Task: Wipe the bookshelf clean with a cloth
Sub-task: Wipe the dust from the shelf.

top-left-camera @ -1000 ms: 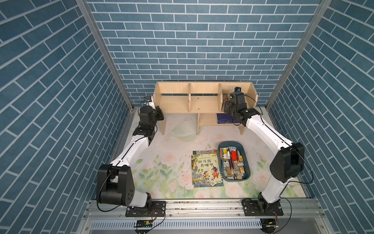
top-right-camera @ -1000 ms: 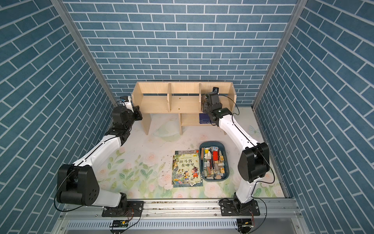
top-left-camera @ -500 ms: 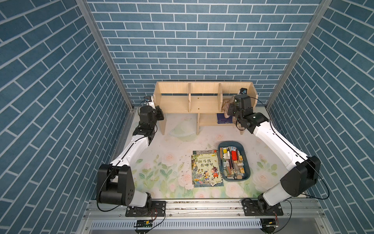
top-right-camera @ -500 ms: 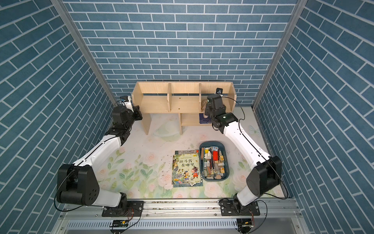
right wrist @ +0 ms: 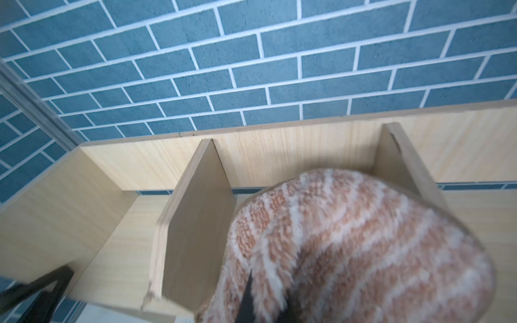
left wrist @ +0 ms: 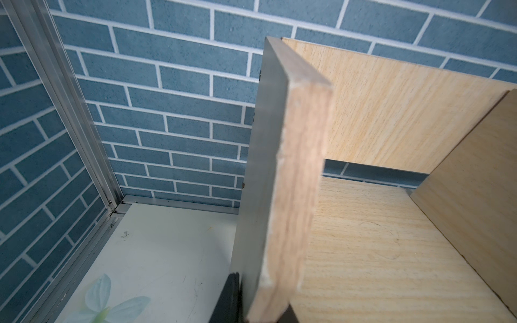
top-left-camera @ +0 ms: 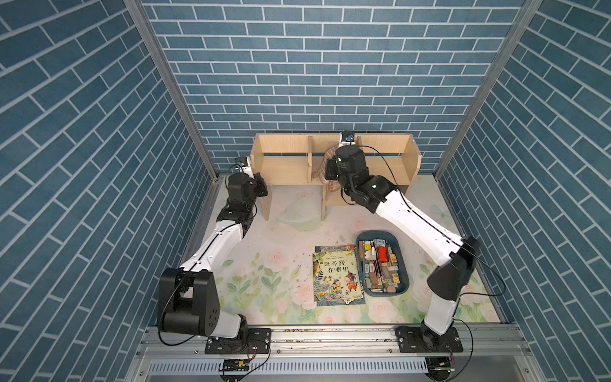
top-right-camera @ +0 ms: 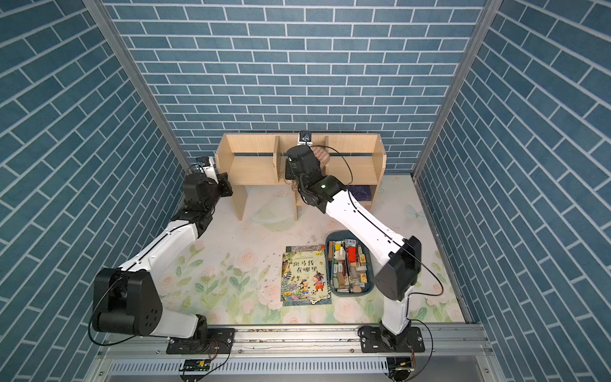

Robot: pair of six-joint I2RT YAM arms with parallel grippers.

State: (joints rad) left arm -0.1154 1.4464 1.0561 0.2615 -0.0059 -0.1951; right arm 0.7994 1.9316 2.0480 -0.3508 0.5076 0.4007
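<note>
Mid-wipe, the right end effector (right wrist: pixel 265 307) clenches the striped cloth (right wrist: pixel 349 237) inside the middle compartment of the bookshelf (top-left-camera: pixel 287 165), the left end effector (left wrist: pixel 261 304) clamps its side panel, and the next move likely calls for a pressed sideways sweep.

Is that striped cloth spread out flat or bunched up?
Bunched: the cloth humps in folds, pinched by the right gripper, at the bookshelf's middle compartment.

I count 1 bookshelf (top-left-camera: pixel 287 172) with 3 upper compartments and 2 dividers (top-left-camera: pixel 309 158), 1 striped cloth (right wrist: pixel 363 237), 1 stack of picture books (top-left-camera: pixel 337 274), 1 blue tray (top-left-camera: pixel 405 277) of small items, 2 robot arms (top-left-camera: pixel 413 215).
</note>
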